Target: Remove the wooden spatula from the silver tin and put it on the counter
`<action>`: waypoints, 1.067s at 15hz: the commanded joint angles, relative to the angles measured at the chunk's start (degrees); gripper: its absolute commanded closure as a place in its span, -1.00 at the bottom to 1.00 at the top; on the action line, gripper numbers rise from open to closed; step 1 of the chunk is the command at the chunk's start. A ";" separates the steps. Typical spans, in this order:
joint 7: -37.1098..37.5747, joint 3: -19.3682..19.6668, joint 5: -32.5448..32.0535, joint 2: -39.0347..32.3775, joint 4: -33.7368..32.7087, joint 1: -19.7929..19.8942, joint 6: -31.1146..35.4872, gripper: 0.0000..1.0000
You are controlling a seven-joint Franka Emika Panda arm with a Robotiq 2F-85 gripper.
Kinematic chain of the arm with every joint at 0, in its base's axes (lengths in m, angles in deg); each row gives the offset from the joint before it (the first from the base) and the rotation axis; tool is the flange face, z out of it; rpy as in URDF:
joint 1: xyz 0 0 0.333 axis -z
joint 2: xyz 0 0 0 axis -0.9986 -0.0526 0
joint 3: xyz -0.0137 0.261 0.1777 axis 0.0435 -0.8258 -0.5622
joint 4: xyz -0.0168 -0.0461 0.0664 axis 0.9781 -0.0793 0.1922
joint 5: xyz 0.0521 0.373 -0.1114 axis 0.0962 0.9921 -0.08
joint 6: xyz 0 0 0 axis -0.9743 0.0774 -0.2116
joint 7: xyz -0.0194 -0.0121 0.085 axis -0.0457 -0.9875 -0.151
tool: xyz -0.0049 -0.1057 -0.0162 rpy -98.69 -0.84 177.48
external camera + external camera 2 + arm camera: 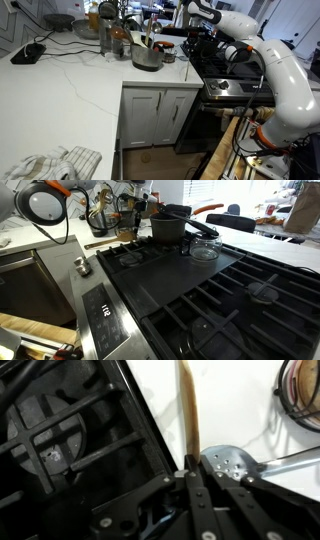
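In the wrist view my gripper (pixel 190 468) is shut on the blade end of the wooden spatula (pixel 188 410). The slim tan stick runs straight away from the jaws over the white counter (pixel 235 400), beside the stove's edge. A perforated metal spoon (pixel 228 463) lies just right of the jaws. The silver tin (pixel 147 58) stands on the counter (pixel 70 95) next to the stove with several utensils sticking up; it appears dark in an exterior view (pixel 99 227). My white arm (pixel 235 30) reaches over the stove towards the tin. The gripper itself is hard to make out in both exterior views.
The black gas stovetop (pixel 220 300) fills the area beside the tin (pixel 70 430). A glass pot stands beside it. A tall jar with amber contents (pixel 107 38), a black device with a cable (pixel 28 52) and a crumpled towel (pixel 55 162) sit on the counter.
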 commanded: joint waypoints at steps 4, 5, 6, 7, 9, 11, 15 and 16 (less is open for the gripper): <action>0.83 -1.00 0.90 -0.61 -0.99 0.48 0.78 -0.19; 0.77 -1.09 0.94 0.10 -0.29 0.39 1.22 -0.36; 0.71 -1.06 0.79 0.76 0.47 0.22 1.94 -0.50; 0.75 -1.04 0.67 1.12 0.65 0.06 2.30 -0.63; 0.88 -1.02 0.49 1.90 0.84 -0.23 2.28 -0.94; 0.51 -0.59 -0.39 3.14 1.35 -0.94 0.15 -1.00; -0.92 0.62 -3.19 5.67 1.06 -3.51 -4.79 -1.00; -1.67 0.40 -3.42 6.44 1.00 -4.15 -5.71 -1.00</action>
